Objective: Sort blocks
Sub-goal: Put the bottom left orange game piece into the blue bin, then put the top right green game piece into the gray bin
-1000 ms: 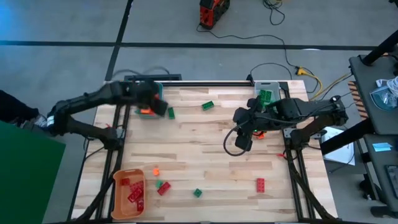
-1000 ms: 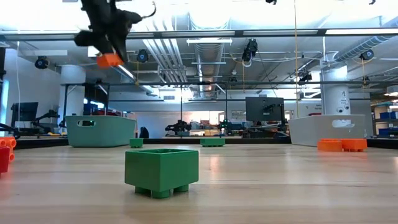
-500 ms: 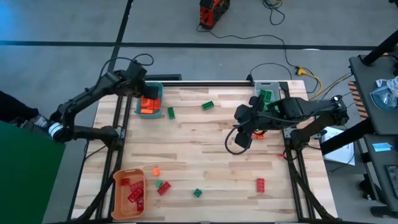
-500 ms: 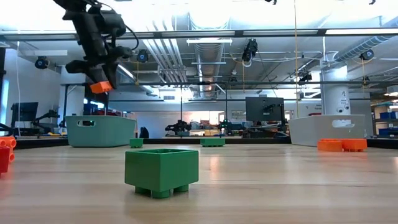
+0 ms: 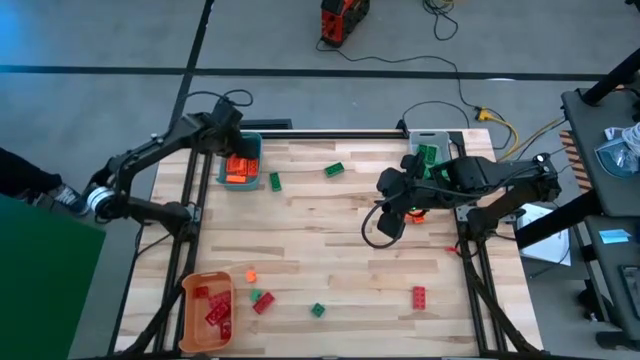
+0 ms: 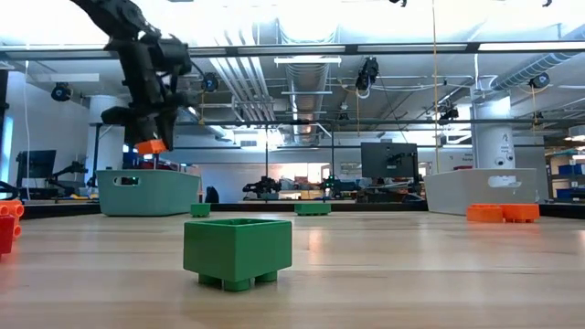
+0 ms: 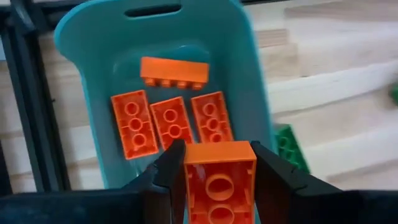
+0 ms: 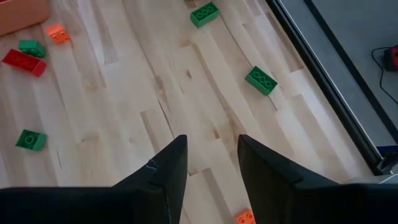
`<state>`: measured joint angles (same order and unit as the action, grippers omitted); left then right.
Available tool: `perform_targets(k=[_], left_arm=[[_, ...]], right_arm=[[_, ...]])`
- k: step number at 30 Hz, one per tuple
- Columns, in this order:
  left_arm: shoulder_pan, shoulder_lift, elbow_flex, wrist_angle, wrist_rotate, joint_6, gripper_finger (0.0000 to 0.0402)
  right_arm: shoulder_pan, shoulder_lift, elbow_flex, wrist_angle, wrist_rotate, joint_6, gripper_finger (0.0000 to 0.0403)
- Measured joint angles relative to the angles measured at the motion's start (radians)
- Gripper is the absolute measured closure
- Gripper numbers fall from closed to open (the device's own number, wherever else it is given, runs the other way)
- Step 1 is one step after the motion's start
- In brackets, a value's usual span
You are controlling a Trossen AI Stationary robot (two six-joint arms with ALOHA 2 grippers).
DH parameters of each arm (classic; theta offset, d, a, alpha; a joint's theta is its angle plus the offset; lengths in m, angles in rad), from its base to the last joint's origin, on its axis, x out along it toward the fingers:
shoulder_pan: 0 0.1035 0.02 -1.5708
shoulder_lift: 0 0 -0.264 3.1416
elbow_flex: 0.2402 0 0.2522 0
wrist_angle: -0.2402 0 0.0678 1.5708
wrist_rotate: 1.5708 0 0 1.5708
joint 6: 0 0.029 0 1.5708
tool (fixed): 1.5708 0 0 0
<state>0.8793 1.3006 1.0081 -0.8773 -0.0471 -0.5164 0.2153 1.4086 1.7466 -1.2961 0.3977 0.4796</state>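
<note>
In the low view a green block [image 6: 238, 253] sits nearest on the wooden table [image 5: 340, 250], with red blocks [image 6: 7, 226] at the near left edge. Farther back, more red, orange and green blocks lie scattered near the orange bin [image 5: 207, 310], which holds red ones. The right gripper [image 5: 390, 222] hangs over mid-table, its fingers [image 8: 166, 177] spread with nothing between them. Farthest back, the left gripper [image 7: 219, 180] hovers above the teal bin [image 7: 255, 93], pinching an orange block [image 7: 219, 177] between its fingers; four orange blocks [image 7: 173, 115] already lie inside. The grey bin [image 5: 428, 150] at the far right holds green blocks.
</note>
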Motion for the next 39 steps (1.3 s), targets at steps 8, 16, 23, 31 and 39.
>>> perform_targets(k=[8, 16, 23, 31, 39], left_arm=[[0.003, 0.074, -0.008, 0.061, -0.059, -0.005, 0.0288], [0.005, 0.151, -0.009, 0.085, -0.082, -0.006, 0.0277], [0.004, 0.174, -0.01, 0.086, -0.082, -0.007, 0.0223], [-0.004, 0.112, -0.01, 0.092, -0.078, 0.017, 0.0216], [-0.191, -0.077, -0.01, 0.092, -0.042, -0.071, 0.0215]], right_arm=[[0.0, 0.0, 0.0, 0.0, 0.0, 0.01, 0.0268], [0.0, 0.0, 0.0, 0.0, 0.0, 0.02, 0.0256], [0.0, 0.001, 0.0, -0.001, 0.0, 0.026, 0.0247], [-0.003, 0.001, 0.0, -0.002, 0.024, 0.049, 0.0244], [-0.063, 0.001, 0.0, -0.008, 0.024, 0.072, 0.0254]])
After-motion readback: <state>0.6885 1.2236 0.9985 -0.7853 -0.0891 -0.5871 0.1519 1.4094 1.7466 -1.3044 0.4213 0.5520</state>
